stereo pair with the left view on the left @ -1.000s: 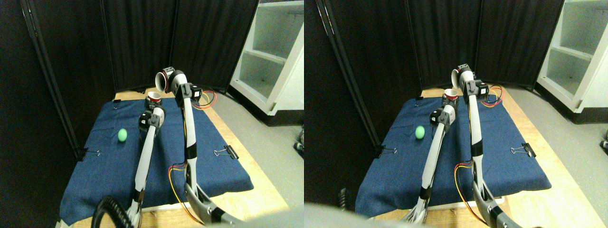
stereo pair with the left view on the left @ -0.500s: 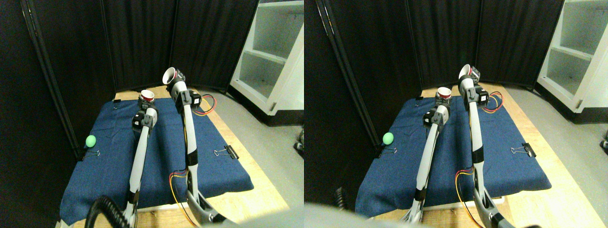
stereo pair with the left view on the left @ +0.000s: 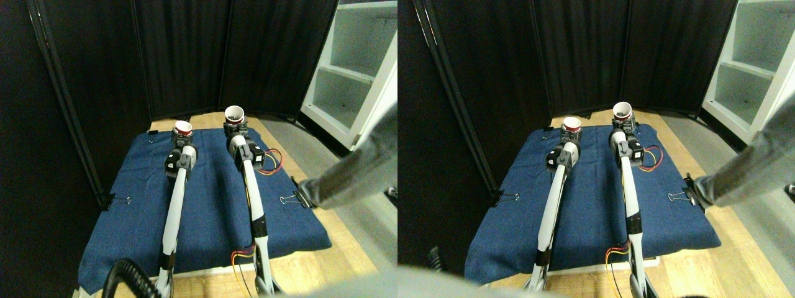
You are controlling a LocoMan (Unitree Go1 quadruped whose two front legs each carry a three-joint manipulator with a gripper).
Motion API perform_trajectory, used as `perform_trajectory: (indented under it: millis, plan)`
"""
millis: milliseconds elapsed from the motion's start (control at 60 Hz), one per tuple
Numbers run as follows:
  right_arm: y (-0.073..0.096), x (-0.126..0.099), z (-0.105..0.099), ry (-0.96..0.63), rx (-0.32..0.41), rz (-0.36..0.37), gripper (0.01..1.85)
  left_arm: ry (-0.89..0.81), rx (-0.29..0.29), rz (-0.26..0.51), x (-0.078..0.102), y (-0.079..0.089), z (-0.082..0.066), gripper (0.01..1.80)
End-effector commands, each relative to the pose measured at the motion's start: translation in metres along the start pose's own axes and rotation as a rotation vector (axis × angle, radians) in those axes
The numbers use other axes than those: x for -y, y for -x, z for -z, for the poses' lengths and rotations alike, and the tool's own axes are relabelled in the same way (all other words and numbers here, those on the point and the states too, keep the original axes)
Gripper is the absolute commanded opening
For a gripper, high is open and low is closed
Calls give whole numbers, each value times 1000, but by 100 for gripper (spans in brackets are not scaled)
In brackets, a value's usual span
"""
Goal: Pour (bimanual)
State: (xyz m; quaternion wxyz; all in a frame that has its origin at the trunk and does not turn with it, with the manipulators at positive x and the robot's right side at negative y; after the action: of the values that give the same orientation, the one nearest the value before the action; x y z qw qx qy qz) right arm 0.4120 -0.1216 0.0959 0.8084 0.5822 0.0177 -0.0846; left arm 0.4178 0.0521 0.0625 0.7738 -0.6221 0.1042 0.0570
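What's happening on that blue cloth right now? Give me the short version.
A robot's two manipulators reach over a blue denim-like cloth clipped onto a wooden board. At the left gripper stands a small red-and-white paper cup, upright. At the right gripper stands a white paper cup, also upright, nearer the black curtain. The cups are apart, neither tilted, so no pouring is under way. A person's grey sleeve reaches in from the right, by the black binder clip.
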Motion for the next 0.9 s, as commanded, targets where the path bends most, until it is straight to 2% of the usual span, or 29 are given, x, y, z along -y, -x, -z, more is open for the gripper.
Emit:
perform_trajectory:
  millis: [17, 83, 150, 483, 567, 633, 717, 900]
  plan:
    - [-3, 11, 0, -59, 14, 7, 33, 24, 19, 32, 3, -2, -1, 33]
    - [-5, 20, -1, -101, 9, 23, 33, 27, 36, 30, 0, -2, -1, 33]
    - [-5, 29, -2, -116, 39, 57, 33, 26, 37, 31, -2, -2, 0, 33]
    - [-7, 72, 4, -109, 40, 99, 33, 33, 76, -8, -20, -8, 8, 33]
    - [-9, 77, 5, -49, 25, 82, 33, 49, 92, -15, -25, -10, 9, 33]
    - [-10, 82, 8, -147, 23, 101, 33, 49, 104, -23, -29, -12, 9, 33]
    - [-9, 86, 11, -125, 29, 141, 33, 35, 131, -37, -34, -14, 8, 33]
    - [-10, 84, 16, -132, 26, 148, 33, 37, 155, -43, -42, -19, 4, 33]
